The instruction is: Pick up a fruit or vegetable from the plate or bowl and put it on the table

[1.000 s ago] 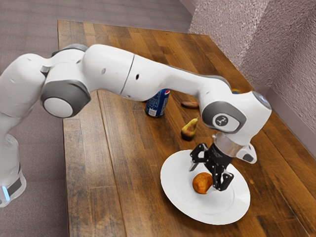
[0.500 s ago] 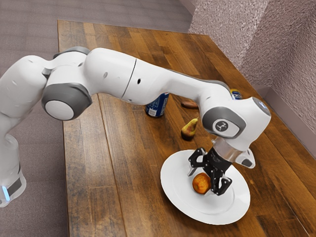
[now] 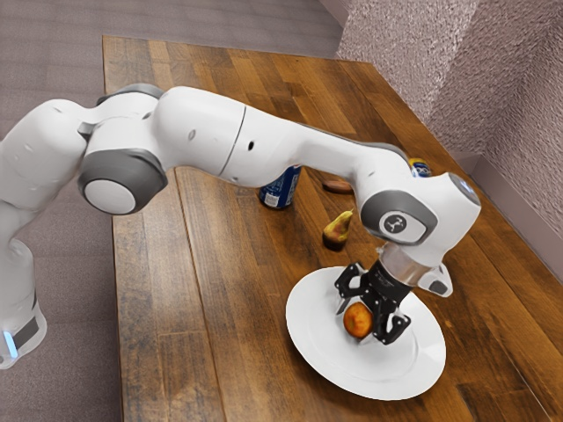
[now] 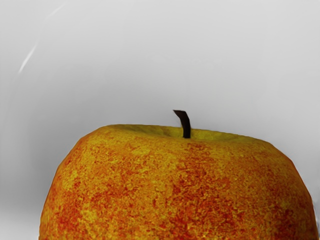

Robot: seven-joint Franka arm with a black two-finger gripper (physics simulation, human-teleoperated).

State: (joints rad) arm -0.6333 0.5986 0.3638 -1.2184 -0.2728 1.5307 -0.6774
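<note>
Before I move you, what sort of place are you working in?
It looks like an indoor room, perhaps a dining or break area: there's a wooden table with a white plate and a pear on it, and a rough-textured wall beyond its edge.
</note>
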